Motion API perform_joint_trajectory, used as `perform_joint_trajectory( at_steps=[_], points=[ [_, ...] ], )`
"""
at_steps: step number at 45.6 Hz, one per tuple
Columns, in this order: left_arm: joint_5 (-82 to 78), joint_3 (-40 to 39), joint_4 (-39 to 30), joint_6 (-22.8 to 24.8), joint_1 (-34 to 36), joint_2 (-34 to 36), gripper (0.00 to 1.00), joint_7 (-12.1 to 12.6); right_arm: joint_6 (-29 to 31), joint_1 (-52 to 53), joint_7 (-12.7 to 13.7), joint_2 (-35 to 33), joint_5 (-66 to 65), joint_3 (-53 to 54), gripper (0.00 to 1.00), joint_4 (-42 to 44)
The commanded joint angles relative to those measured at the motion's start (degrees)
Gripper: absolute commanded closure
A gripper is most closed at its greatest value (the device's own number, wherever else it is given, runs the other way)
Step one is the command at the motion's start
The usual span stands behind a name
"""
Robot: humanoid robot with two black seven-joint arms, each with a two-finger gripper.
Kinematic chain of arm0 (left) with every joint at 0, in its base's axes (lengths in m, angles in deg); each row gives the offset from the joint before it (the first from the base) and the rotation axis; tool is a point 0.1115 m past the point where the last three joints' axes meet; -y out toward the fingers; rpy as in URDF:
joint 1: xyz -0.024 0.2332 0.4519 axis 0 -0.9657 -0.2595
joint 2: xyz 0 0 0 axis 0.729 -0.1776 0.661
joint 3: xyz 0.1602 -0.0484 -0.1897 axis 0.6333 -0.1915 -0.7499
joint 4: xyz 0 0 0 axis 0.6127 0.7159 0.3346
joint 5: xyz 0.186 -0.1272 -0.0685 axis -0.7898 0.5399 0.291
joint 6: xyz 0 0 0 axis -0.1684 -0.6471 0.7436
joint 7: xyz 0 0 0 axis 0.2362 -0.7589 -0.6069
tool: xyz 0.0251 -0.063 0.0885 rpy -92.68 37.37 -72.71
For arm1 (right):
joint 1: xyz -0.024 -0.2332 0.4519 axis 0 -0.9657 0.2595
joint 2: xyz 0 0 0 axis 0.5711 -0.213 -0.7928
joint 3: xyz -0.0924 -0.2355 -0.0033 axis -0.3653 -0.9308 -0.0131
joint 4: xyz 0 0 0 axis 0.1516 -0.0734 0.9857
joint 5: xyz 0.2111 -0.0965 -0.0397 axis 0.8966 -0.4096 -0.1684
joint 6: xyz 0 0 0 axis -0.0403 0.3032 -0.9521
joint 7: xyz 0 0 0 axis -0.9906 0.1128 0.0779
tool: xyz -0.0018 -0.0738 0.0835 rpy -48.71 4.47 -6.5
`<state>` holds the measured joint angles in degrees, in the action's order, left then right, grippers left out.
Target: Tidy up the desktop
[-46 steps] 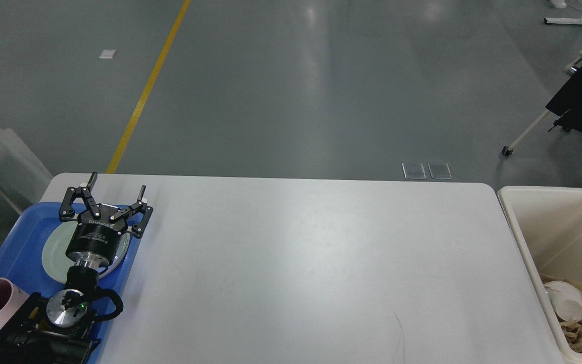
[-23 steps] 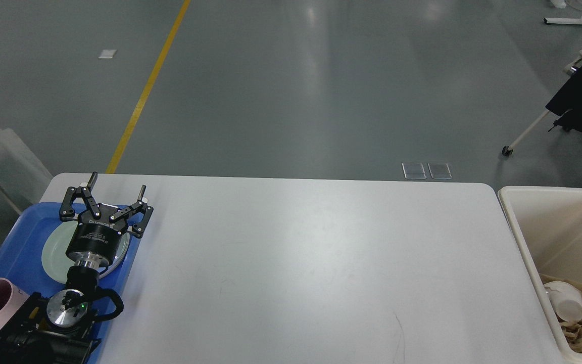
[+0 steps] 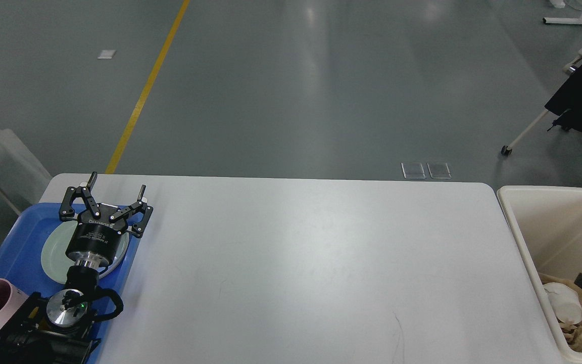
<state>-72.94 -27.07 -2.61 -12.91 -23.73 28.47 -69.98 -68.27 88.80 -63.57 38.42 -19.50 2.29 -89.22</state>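
Stretching left to right, the desktop (image 3: pixel 311 263) lies beside the spread left end effector (image 3: pixel 115 188).

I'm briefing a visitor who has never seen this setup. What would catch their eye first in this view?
Most likely the open left gripper, black against the pale scene, hovering over a pale green plate on the blue tray at the left edge. Next, the wide white desktop, bare across its middle. At the far right, a cream bin holds crumpled paper and a white cup.
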Motion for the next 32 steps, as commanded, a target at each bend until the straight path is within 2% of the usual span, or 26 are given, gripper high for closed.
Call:
perform_joint_trajectory(
  at_steps=[1,5,8,11,15,17,25,32],
  points=[
    [0.05,-0.04,0.0,-0.09,0.05,-0.02,0.04,0.0,-0.79,3.11,-0.55,-0.07,-0.05,18.09,0.0,-0.56],
    [-0.04,-0.03,0.0,0.0,-0.04,0.07,0.04,0.0,-0.52,5.04,-0.99,-0.6,-0.14,31.1,0.0,-1.35],
    [-0.04,-0.03,0.0,0.0,-0.04,0.07,0.04,0.0,-0.26,6.27,-2.92,-1.83,-0.14,40.15,0.0,-3.8],
    [-0.04,0.05,0.0,0.0,0.05,0.07,0.04,0.0,-0.26,6.54,-7.39,-3.85,-0.14,50.0,0.0,-8.63],
    [-0.04,-0.03,0.0,0.0,-0.04,0.07,0.04,-0.09,-0.09,5.67,-14.86,-7.62,-0.14,65.2,0.0,-16.62],
    [0.05,0.05,0.0,0.0,-0.04,0.07,0.04,-0.09,0.09,4.96,-16.54,-8.33,-0.31,73.19,0.0,-20.23],
    [0.05,0.05,0.0,0.0,-0.04,0.07,0.04,-0.09,2.37,-4.7,-16.9,-8.07,-3.11,100.11,0.0,-30.96],
    [-0.04,0.05,0.0,0.0,-0.04,0.07,0.04,-0.09,12.56,-9.89,-16.99,-1.14,-10.94,113.21,0.0,-32.46]
  ],
)
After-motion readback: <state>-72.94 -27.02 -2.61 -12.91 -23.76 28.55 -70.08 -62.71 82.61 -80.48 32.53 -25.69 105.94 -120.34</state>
